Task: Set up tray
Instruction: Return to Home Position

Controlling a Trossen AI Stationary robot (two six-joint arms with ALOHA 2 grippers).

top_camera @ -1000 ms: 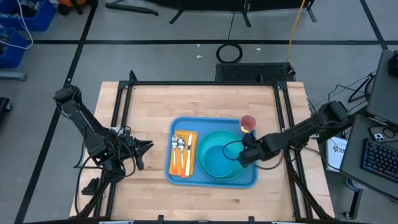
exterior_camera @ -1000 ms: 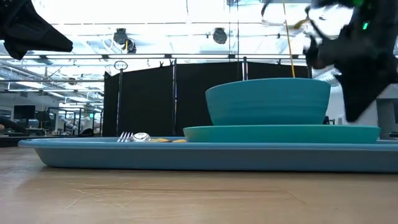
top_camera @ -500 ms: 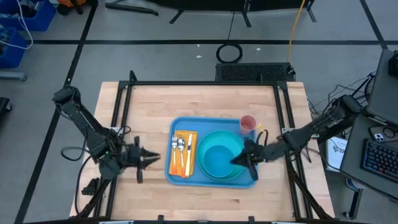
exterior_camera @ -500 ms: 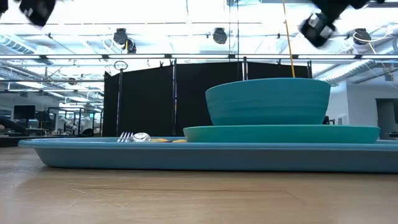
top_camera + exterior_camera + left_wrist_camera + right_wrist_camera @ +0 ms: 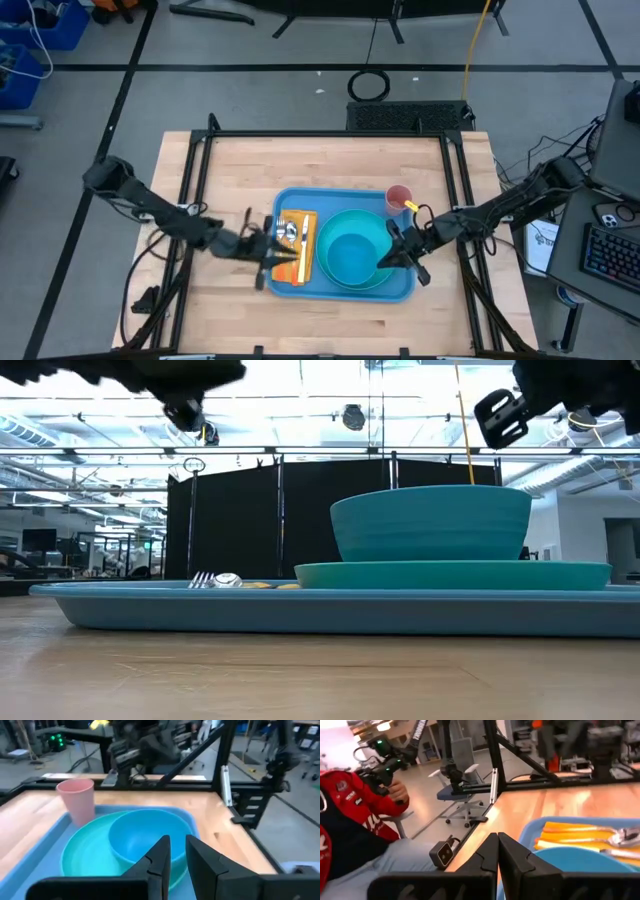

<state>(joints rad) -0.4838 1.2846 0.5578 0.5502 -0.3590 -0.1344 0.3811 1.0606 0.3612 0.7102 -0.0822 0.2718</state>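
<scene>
Seen from straight above, the light-blue tray [image 5: 345,198] lies flat near the middle of the wooden table [image 5: 300,165], its long axis running from 9 to 3 o'clock. On the tray, a yellow napkin [image 5: 306,220] with orange and metal cutlery sits at 9 o'clock, a teal plate [image 5: 350,217] carrying a blue bowl [image 5: 350,258] sits toward 3 o'clock, and a pink cup [image 5: 398,197] stands at 1 o'clock. The left gripper [image 5: 177,840] hovers over the napkin side, fingers nearly together and empty. The right gripper [image 5: 497,837] hovers over the plate's 3 o'clock edge, closed and empty. Black partitions [image 5: 280,520] stand behind the table, and a seated person in red [image 5: 350,820] is nearby.
</scene>
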